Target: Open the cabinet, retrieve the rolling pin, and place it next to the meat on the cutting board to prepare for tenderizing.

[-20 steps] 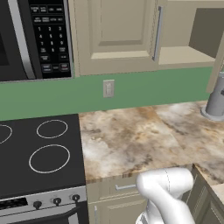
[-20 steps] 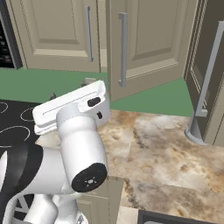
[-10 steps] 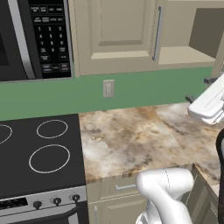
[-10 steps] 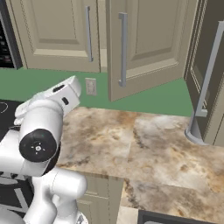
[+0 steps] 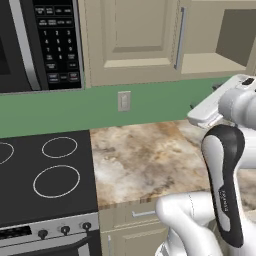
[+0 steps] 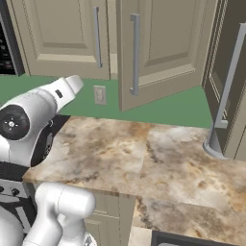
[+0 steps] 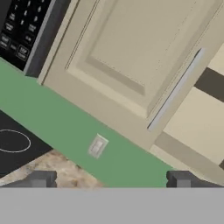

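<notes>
The beige cabinet point(image 5: 135, 40) hangs above the counter. Its left door point(image 7: 131, 48) is closed, with a long silver handle point(image 7: 175, 89) down its right edge. The right door point(image 6: 163, 48) stands swung out, and a bare shelf point(image 5: 210, 62) and dark interior show behind it. My gripper point(image 7: 111, 180) is open and holds nothing. It points up at the closed door from over the counter, well short of it. In the left base view the white hand point(image 5: 212, 109) sits at the right. The rolling pin, the meat and the cutting board are out of view.
A black microwave point(image 5: 35, 45) hangs left of the cabinet, above a black stove top point(image 5: 45, 175). The marbled counter point(image 6: 144, 158) runs right to a tall dark unit with a grey bar handle point(image 6: 226, 91). A wall outlet point(image 5: 123, 101) sits on the green backsplash.
The arm has swung up and round: the hand rose into the left base view from the right and now points at the cabinet. The doors and the base have not moved.
</notes>
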